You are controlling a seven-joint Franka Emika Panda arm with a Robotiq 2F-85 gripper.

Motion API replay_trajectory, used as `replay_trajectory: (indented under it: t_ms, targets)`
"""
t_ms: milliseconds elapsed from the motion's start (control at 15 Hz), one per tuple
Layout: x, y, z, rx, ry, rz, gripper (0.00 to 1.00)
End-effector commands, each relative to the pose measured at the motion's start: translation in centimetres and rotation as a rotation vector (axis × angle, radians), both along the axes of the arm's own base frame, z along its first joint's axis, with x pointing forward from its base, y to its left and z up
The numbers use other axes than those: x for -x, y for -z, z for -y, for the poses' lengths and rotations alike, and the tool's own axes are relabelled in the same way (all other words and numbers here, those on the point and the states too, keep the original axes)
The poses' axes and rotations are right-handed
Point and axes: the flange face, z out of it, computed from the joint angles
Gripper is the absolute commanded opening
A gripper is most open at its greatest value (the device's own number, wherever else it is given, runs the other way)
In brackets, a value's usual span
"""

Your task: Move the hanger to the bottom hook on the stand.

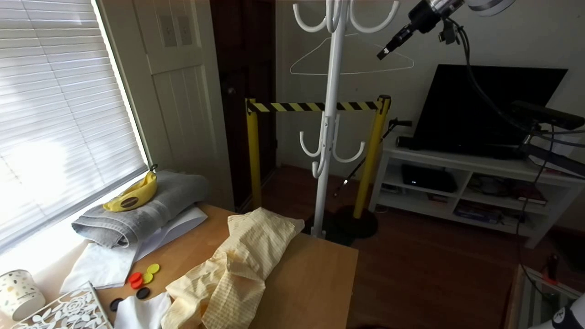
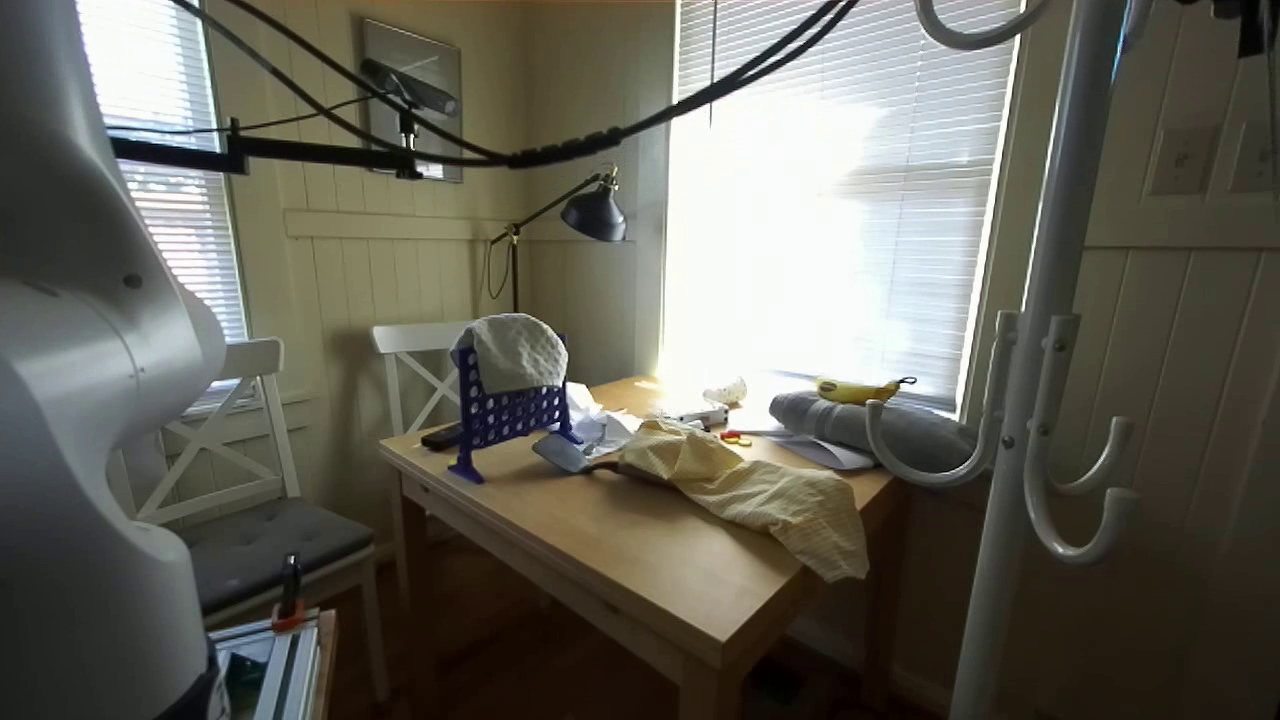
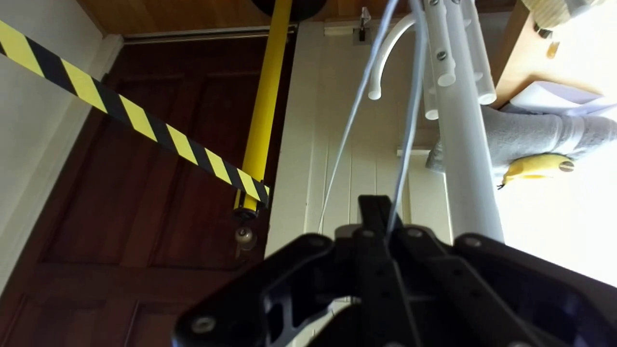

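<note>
Light-brown wooden counter [image 1: 320, 283]: is standing in both exterior views.
White open-shelved cabinet [image 1: 457, 161]: is bearing a wide black flat-screen television [image 1: 461, 114].
Tall slim white coat stand [image 1: 332, 91]: is rising just past the counter's edge, its upcurved white upper hooks [image 1: 368, 29] showing well above the matching lower hooks [image 1: 349, 160].
Yellow-and-black striped barrier [image 1: 292, 107]: is standing behind the coat stand in an exterior view.
White robot arm [image 2: 90, 420]: is filling the edge of an exterior view.
Rumpled pale-yellow checked cloth [image 1: 247, 256]: is lying across the counter and, in an exterior view, overhanging its edge.
Dark-blue plastic frame [image 2: 512, 415]: is standing upright on the counter, a white textured cloth [image 2: 510, 350] draping over its top.
Thin white wire hanger [image 3: 410, 120]: is showing between the upper and lower hooks in an exterior view, the stand's pole crossing in front of it; whether it is touching the stand cannot be told.
Folded grey towel [image 1: 171, 196]: is lying at the counter's edge.
Slim black two-fingered claw [image 1: 383, 53]: is pinching the hanger's wire, its fingers standing close together in the wrist view.
Yellow banana-shaped pouch [image 1: 132, 194]: is resting on the folded towel.
Round red, yellow and black discs [image 1: 153, 268]: are lying on the counter.
</note>
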Motion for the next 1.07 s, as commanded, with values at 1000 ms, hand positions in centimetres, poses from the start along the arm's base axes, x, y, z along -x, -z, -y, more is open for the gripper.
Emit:
replay_trajectory:
  t_ms: [1000]
  targets:
    - [10.4, 6.0, 2.6, -0.065, 0.206, 0.276, 0.0]
